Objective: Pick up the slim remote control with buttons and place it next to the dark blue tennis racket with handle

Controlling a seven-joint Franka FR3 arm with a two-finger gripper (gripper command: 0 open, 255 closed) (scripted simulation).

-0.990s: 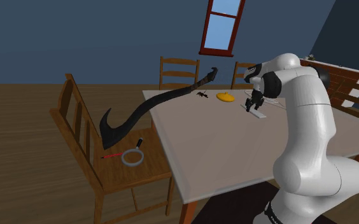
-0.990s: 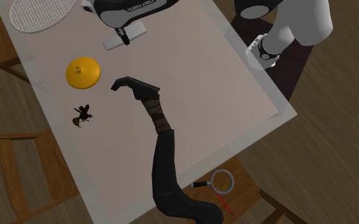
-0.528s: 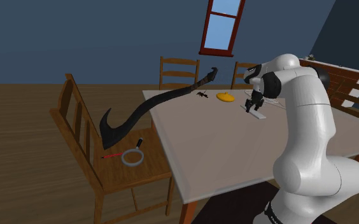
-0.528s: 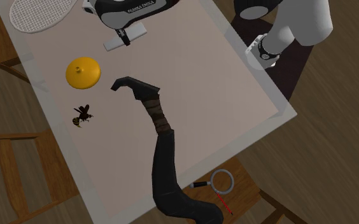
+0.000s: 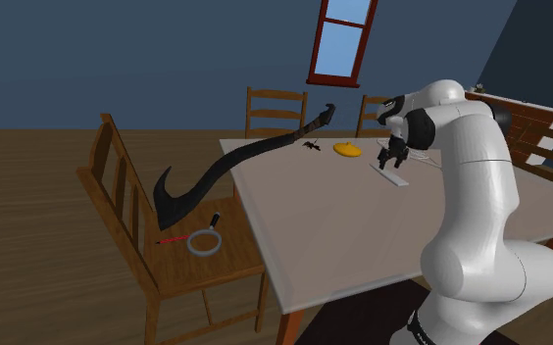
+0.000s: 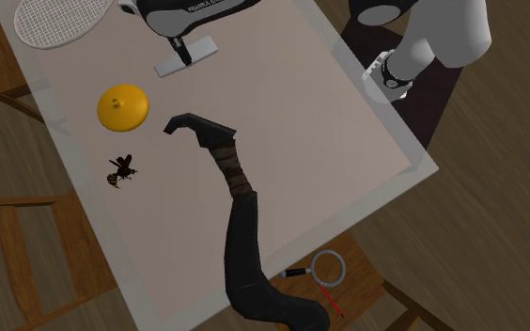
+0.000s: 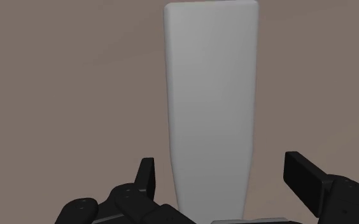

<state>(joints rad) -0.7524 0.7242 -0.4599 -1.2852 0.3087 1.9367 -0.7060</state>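
While the gripper hangs low over the table, I can see its two fingers standing apart, one on each side of the remote control and neither touching it. From the wrist camera the remote is a plain pale grey slab, lying flat on the tabletop and running lengthwise away from the hand. In the shoulder view it sits toward the table's far side, just under the hand. The tennis racket, with pale stringing, lies on the same table to the second exterior view's left of the remote, near it but apart. Nearer that view's lower left I see an orange domed object and a small insect figure. A long black curved object reaches from the table out over a chair seat holding a magnifying glass.
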